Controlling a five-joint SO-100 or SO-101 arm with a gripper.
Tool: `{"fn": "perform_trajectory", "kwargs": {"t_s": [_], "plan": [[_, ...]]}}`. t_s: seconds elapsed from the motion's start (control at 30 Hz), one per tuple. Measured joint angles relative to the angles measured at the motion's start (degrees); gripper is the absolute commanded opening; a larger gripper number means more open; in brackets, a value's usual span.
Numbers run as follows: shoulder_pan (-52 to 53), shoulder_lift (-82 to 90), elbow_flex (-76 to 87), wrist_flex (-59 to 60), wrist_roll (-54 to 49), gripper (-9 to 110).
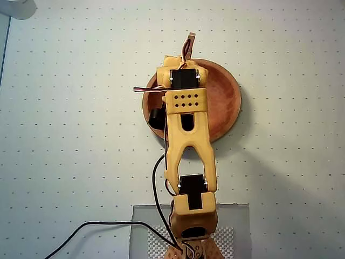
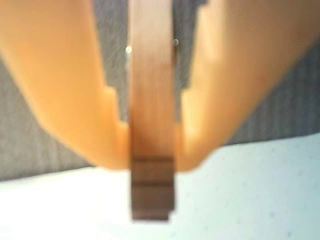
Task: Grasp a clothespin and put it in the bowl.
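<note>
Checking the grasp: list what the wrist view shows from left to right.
Left gripper finger → clothespin, clamped upright between the fingers → right gripper finger. The gripper is shut on it.

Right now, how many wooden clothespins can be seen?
1. The slim light-tan wooden clothespin is clamped between the yellow jaws, over the far rim of the round reddish-brown wooden bowl. The arm may hide others.
</note>
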State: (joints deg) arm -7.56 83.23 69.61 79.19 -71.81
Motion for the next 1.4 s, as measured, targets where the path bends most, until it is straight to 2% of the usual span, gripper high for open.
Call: {"fn": "perform_trajectory", "kwargs": {"t_s": [0.67, 1.2, 1.4], "plan": [[-1.23, -13.97, 0.0, -0.7, 0.0, -3], [7.12, -16.08, 0.18, -4.31, -1.14, -3], [9.14, -16.44, 1.23, -0.26, -3.25, -3]]}}
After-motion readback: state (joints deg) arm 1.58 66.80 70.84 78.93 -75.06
